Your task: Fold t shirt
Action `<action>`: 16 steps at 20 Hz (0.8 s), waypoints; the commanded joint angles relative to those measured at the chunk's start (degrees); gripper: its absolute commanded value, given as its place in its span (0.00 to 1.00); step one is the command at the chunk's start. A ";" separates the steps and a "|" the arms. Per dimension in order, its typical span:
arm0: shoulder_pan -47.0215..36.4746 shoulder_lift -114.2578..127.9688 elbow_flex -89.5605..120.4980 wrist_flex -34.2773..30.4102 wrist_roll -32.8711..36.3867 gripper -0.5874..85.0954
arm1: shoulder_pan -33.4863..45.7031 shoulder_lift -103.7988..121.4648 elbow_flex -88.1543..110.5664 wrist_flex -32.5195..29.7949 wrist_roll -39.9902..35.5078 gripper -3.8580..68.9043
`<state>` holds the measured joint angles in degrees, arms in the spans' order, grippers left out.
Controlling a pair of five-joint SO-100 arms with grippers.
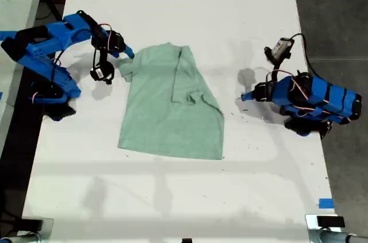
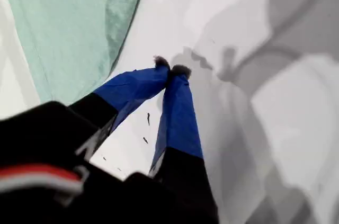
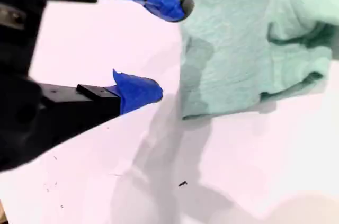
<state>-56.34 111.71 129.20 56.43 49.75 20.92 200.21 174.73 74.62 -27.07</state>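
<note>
Two grippers, neither one holding anything right now. My first gripper [image 2: 170, 68] has its blue fingers pinched together at the tips over bare white table [image 1: 172, 197], a bit off from the shirt's edge; in the exterior view that's the arm on the exterior view's right. My second gripper [image 3: 159, 49] is spread apart, tips just beside a sleeve corner but not clamped on it, over at the exterior view's left. Between them, the t shirt [image 1: 167, 111] lies flat mid-table, mint green, with the side toward the exterior view's right folded over onto the body.
</note>
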 commanded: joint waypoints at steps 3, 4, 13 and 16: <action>4.57 -8.09 -0.09 -0.35 -4.83 0.14 | 0.18 0.70 3.52 0.53 0.62 0.07; 4.48 -11.25 -0.35 -0.44 -6.59 0.02 | 0.18 0.70 3.52 0.53 0.62 0.07; 6.42 -3.25 -5.54 9.58 -14.77 0.00 | 0.44 0.70 3.52 0.53 0.26 0.07; 10.90 1.32 -16.08 19.42 -15.64 0.00 | 0.44 0.70 3.52 0.44 0.26 0.07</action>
<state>-48.78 109.51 120.67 70.75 35.33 20.92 200.21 174.81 74.62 -27.07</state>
